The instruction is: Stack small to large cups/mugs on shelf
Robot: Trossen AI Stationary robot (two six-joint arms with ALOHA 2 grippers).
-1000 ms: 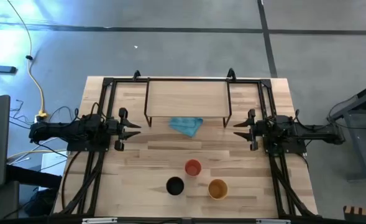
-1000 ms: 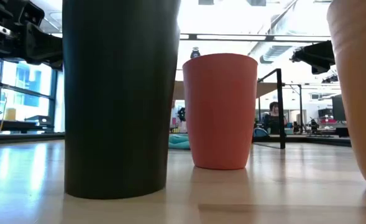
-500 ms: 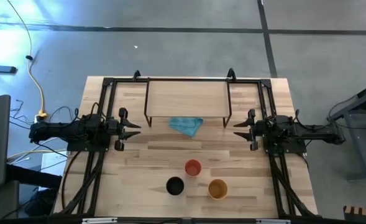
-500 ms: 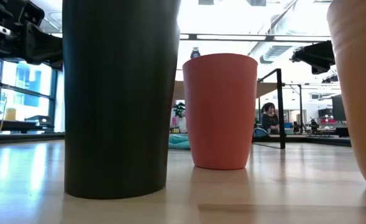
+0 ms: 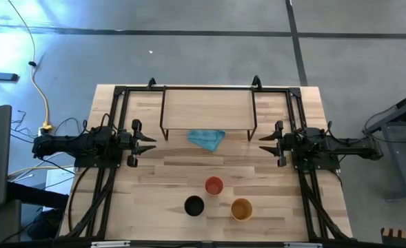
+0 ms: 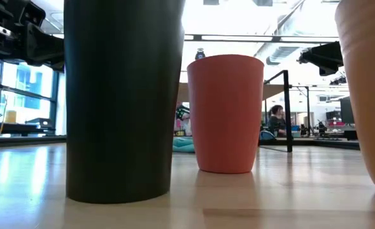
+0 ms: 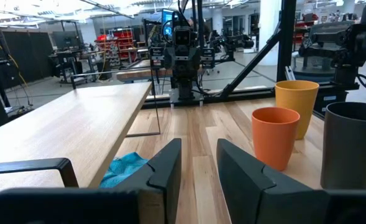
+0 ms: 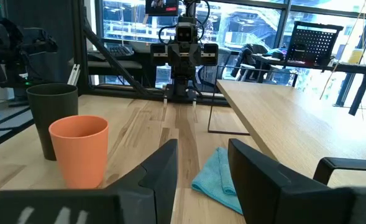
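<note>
Nothing is gripped yet, and the main risk I see is crowding. The small red-orange plastic cup, the mid-sized yellow-orange plastic cup and the tall black plastic cup stand upright in a tight cluster near the front edge of the light-wood bench, close together but apart. A claw reaching for one could easily knock a neighbour over or send it off the front edge. The light blue cloth lies crumpled just in front of the low light-wood shelf on black metal legs, at the back edge; a cup carried low could snag on it or on the shelf's lip.

Both arms are drawn back, with the claws level and well above the bench, facing each other across it. The left claw waits near the left edge, fingers parted and empty. The right claw mirrors it near the right edge, likewise parted and empty. Both sit well apart from the cups.
</note>
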